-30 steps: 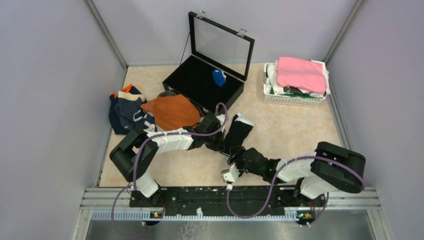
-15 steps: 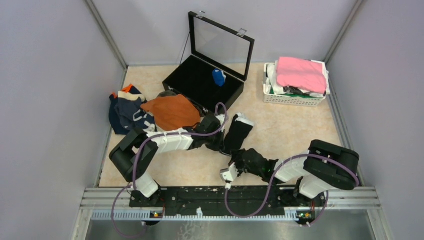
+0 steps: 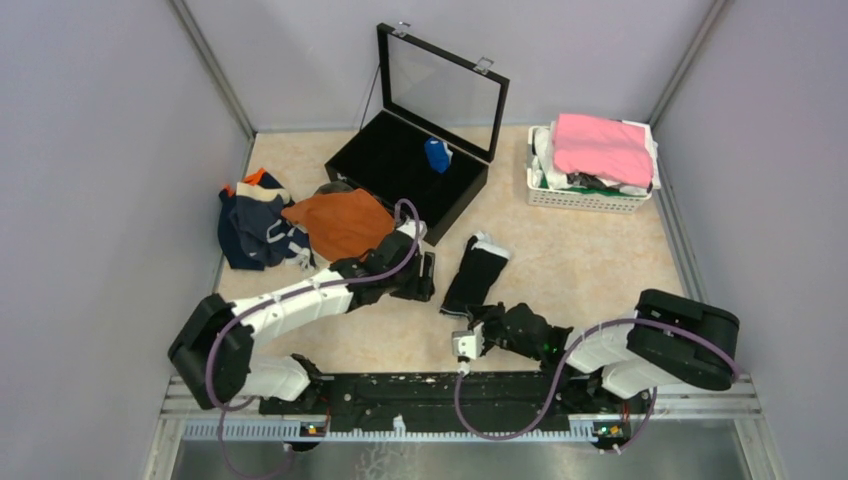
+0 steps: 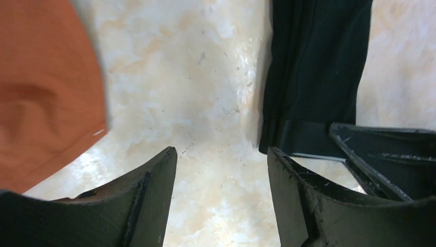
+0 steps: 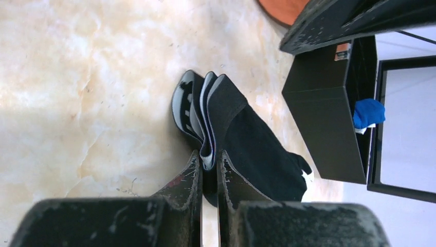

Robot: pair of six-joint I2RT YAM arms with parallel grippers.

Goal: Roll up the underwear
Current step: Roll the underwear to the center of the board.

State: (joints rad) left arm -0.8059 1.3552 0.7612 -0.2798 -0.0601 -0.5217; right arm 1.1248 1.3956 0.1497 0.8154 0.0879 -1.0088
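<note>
Black underwear [image 3: 476,272] with a white waistband lies folded into a long strip on the table. My right gripper [image 3: 480,318] [image 5: 210,154] is shut on its near end, pinching the folded layers [image 5: 257,149]. The left gripper [image 3: 425,275] [image 4: 221,152] stands open just left of the strip, with only bare table between its fingers; the black underwear [image 4: 313,77] shows beyond its right finger. Rust-orange underwear [image 3: 340,222] [image 4: 46,92] lies spread at the left, next to a navy pile [image 3: 255,225]. A rolled blue underwear [image 3: 437,155] [image 5: 368,113] sits in the black box.
An open black box [image 3: 400,170] with a raised glass lid stands at the back centre. At the back right, a white basket [image 3: 590,198] holds a pink folded cloth [image 3: 600,145]. Purple walls close in the table on three sides.
The left gripper let go of the black underwear, opened and drew back to the left. The right gripper closed on the strip's near end.
</note>
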